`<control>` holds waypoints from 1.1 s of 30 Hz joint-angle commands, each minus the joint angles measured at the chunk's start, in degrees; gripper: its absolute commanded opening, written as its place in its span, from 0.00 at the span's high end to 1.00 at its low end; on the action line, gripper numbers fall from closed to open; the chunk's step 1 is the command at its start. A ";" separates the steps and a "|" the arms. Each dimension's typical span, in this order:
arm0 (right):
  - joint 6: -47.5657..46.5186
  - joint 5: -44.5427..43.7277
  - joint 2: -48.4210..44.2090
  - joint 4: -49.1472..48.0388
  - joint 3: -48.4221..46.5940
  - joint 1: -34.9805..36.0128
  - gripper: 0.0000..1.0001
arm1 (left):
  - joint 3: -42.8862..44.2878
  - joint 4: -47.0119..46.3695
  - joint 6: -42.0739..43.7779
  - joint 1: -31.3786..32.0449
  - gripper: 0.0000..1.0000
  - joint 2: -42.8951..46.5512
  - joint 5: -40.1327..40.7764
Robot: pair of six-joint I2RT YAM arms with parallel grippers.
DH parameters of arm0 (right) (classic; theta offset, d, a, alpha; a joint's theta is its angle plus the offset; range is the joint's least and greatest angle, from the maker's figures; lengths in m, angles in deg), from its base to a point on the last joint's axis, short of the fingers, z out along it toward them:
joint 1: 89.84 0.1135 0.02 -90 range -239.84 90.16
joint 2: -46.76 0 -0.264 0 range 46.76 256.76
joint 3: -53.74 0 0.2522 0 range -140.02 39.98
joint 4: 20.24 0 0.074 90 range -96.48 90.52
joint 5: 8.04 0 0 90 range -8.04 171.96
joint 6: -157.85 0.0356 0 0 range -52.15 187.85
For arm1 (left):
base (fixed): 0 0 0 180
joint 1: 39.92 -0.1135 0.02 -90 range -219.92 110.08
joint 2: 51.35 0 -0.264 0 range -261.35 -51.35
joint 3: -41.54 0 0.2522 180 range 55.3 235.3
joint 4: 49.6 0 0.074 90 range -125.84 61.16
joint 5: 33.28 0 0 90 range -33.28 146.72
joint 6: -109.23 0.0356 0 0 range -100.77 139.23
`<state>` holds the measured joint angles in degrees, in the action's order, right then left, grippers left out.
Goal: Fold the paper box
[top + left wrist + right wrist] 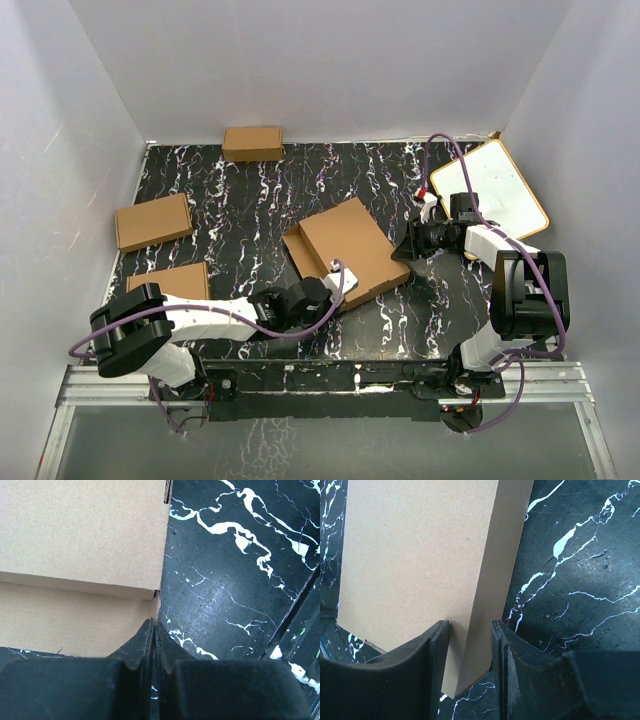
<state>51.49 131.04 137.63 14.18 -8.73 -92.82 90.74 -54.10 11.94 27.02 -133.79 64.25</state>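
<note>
Nearest the arm bases, a black table (pixel 250 210) veined with white fills the floor of a white-walled enclosure (pixel 320 60). At its middle lies the paper box (pixel 350 245), flat and turned at an angle, its top panel covering all but a strip along its left side, where a lower layer of cardboard shows. The left gripper (pixel 335 272) sits at the box's near corner with its jaws pressed together. The right gripper (pixel 408 245) is clamped across the box's right corner, one finger on the top and one on the side wall. Left of the box lie two small cardboard boxes (pixel 153 221), and a third (pixel 252 143) sits beyond it by the back wall. To the box's far right a white board (pixel 495 195) leans in the corner.
</note>
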 commanded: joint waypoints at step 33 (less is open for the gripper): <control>-2.89 -6.54 2.65 1.17 0.63 1.14 0.58 | 5.84 -1.71 -5.94 -1.17 1.00 -1.58 -4.83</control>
<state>51.47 131.20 137.68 14.14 -8.73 -92.78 93.34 -50.89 6.76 26.17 -135.07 61.54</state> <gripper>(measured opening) 0.419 0.009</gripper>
